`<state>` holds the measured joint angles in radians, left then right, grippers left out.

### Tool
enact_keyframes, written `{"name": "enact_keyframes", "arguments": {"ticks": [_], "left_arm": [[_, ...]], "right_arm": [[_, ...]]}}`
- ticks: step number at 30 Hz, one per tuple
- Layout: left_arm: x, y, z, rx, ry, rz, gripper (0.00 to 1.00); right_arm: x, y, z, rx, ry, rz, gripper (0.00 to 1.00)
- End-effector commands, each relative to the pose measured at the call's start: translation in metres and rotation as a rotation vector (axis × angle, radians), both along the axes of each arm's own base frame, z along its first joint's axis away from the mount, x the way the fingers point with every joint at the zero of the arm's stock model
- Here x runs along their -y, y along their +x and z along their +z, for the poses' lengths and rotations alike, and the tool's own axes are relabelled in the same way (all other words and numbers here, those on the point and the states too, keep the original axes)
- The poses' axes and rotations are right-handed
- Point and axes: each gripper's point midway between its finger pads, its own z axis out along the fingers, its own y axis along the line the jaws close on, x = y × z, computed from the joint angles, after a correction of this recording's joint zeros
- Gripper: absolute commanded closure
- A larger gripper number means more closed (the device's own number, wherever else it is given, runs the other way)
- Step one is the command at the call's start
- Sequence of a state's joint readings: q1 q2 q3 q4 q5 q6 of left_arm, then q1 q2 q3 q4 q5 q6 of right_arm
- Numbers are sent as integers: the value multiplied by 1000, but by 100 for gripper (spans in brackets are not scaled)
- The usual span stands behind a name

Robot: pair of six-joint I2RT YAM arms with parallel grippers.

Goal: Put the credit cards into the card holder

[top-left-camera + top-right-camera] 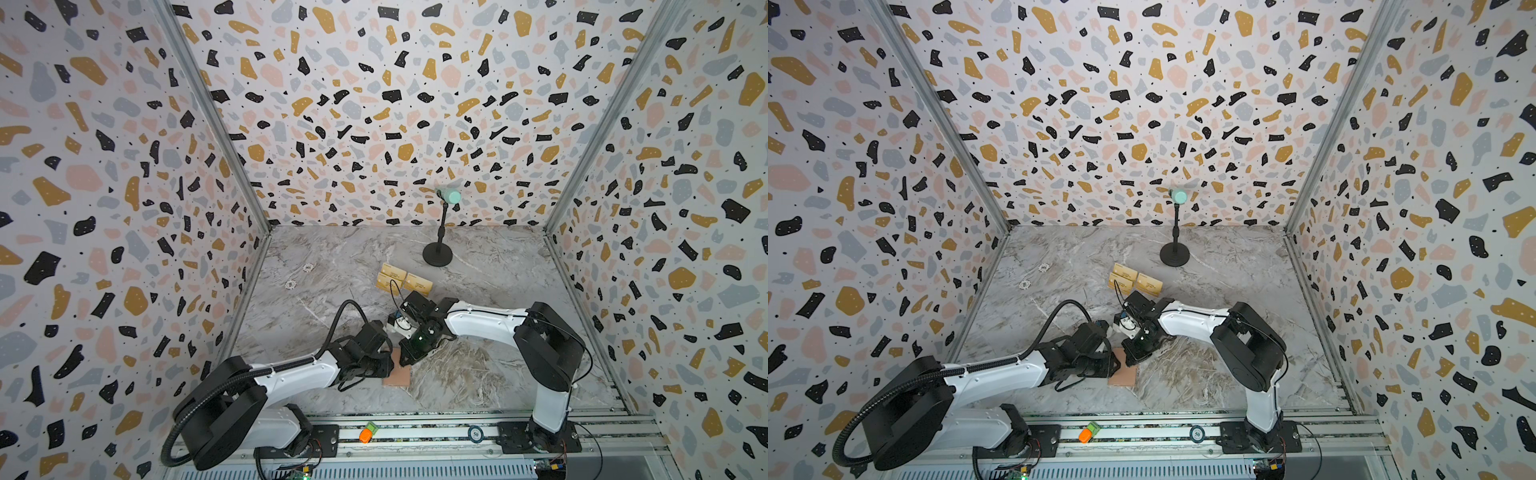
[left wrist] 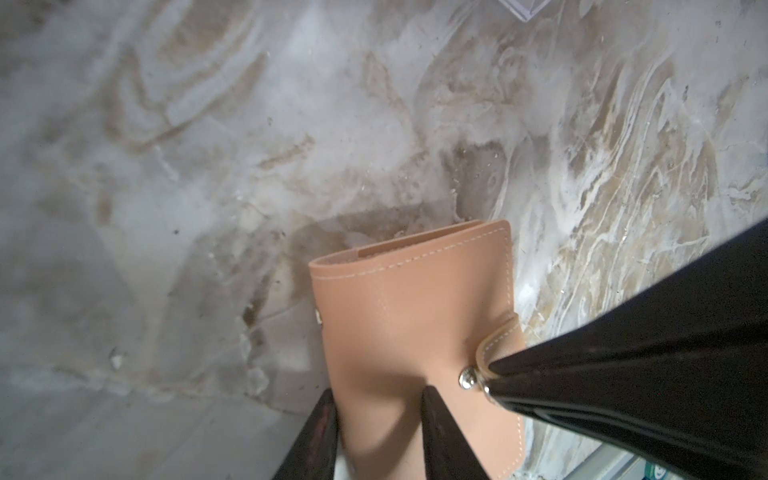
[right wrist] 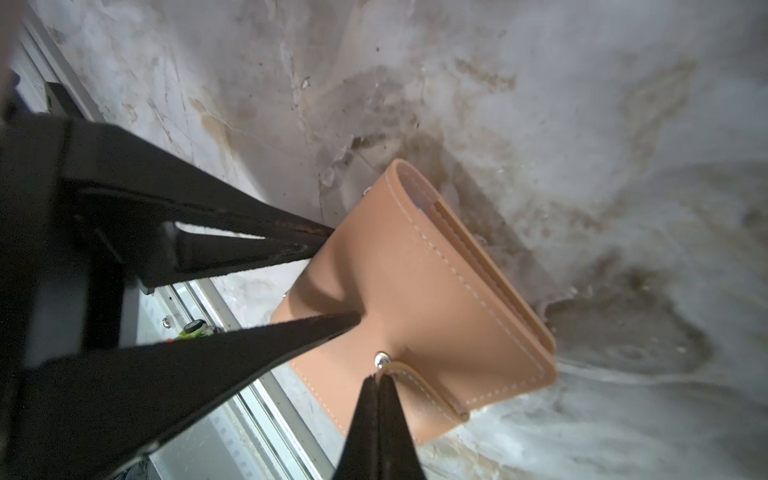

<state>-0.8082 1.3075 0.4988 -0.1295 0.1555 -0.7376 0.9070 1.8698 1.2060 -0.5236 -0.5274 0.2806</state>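
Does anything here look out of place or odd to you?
Yes: a small orange-and-green item and a round chip marked 50 lie on the front metal rail. They are off the marble table and away from the card holder.

left gripper (image 2: 378,392) and right gripper (image 3: 377,378) crowd the card holder (image 1: 398,376) at front centre; no passage between them. gold cards (image 1: 405,280) and a black stand (image 1: 437,253) obstruct the centre back. marble table (image 1: 507,274) lies open right of the stand, across its right side.
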Motion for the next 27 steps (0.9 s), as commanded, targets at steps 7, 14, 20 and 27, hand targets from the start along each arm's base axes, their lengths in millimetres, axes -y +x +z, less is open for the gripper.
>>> {"name": "enact_keyframes", "arguments": {"ticks": [7, 14, 20, 27], "left_arm": [[-4, -11, -9, -32, 1, -4, 65], [-2, -14, -8, -37, -28, -7, 68], [2, -15, -5, -32, -73, -2, 70], [9, -13, 1, -17, -119, -7, 70]], "right_arm": [[4, -4, -22, 50, -116, 17, 100], [1, -20, -34, 33, -129, -5, 100], [11, -26, -50, 23, -168, -30, 100], [32, -28, -66, 37, -262, -46, 100]]}}
